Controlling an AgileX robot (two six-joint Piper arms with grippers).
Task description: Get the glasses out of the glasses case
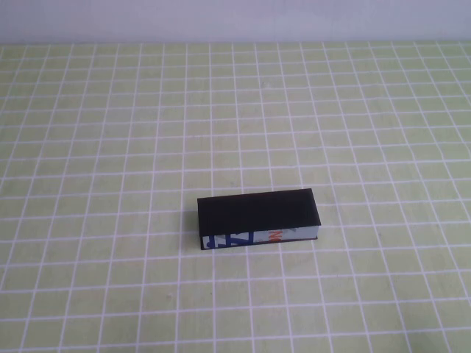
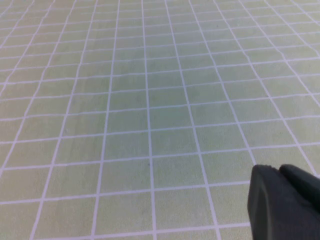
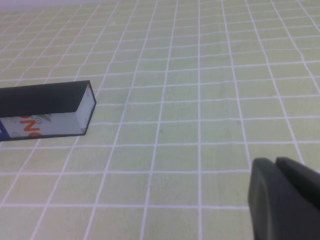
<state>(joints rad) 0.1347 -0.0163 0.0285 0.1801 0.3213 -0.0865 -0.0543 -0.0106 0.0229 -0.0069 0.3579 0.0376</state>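
Note:
The glasses case (image 1: 257,218) is a matte black box lying closed near the middle of the green checked table, its white front side with blue and orange print facing me. It also shows in the right wrist view (image 3: 45,110), off to one side of my right gripper (image 3: 276,165), which is shut and empty, well apart from the case. My left gripper (image 2: 276,171) is shut and empty above bare cloth, with the case out of its view. Neither arm shows in the high view. The glasses are hidden.
A green cloth with a white grid (image 1: 110,147) covers the whole table. A pale wall (image 1: 235,18) runs along the far edge.

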